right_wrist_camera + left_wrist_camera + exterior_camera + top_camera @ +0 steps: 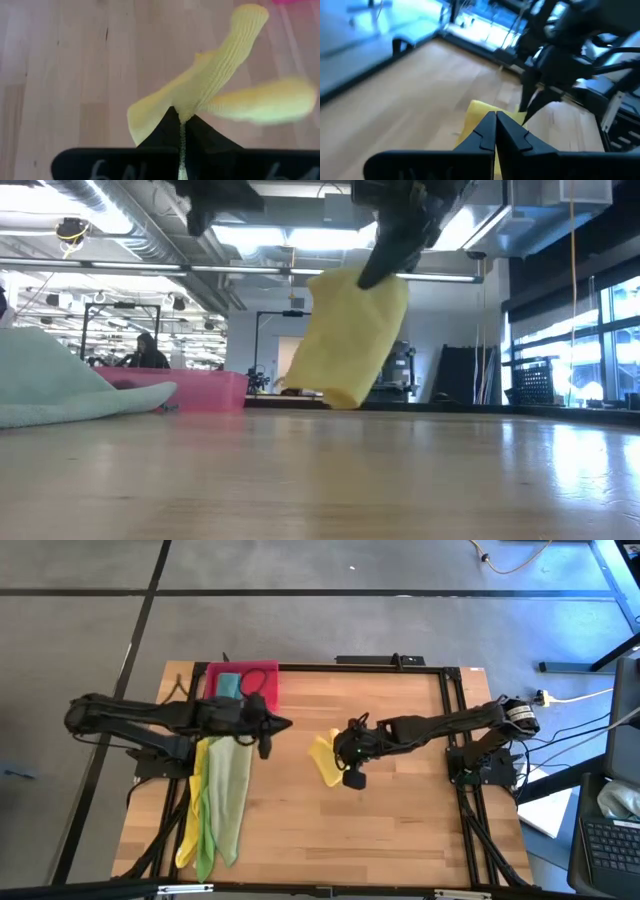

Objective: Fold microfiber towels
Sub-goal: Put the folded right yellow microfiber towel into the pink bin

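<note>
Pinching a yellow towel [210, 85] aloft over mid-table, right gripper [181, 116] clamped on it, left gripper [495, 119] closed empty, no legible writing.

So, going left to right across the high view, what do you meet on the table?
Left arm → hanging towels, yellow, bright green, pale olive-green → left gripper → yellow towel pinched in right gripper → right arm.
</note>
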### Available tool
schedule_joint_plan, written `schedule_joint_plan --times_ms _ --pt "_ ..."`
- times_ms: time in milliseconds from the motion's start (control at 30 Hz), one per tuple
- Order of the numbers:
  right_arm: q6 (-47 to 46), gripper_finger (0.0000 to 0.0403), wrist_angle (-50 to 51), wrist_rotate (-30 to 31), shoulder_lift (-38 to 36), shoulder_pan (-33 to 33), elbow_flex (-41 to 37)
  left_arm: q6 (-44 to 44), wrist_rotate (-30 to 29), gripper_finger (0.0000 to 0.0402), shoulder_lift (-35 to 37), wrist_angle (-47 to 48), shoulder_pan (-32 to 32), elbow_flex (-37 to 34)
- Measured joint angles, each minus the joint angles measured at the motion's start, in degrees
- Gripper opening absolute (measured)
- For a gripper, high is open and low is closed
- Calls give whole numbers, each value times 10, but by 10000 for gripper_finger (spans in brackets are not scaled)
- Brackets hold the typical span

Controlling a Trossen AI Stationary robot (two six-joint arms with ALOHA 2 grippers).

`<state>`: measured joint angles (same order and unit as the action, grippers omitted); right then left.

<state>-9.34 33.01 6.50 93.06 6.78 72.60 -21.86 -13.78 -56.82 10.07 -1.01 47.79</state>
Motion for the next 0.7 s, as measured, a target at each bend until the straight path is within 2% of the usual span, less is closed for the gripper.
schedule_joint_plan --times_ms 233,333,500,700 --pt "24 2 73 0 0 0 36 119 21 0 53 32 5 0" --pt "33 2 98 0 0 4 57 149 38 14 54 42 5 0" --pt "114 2 128 -1 1 21 101 150 80 82 15 28 22 -1" --pt "188 2 169 -46 10 18 151 117 108 164 -32 -63 38 0"
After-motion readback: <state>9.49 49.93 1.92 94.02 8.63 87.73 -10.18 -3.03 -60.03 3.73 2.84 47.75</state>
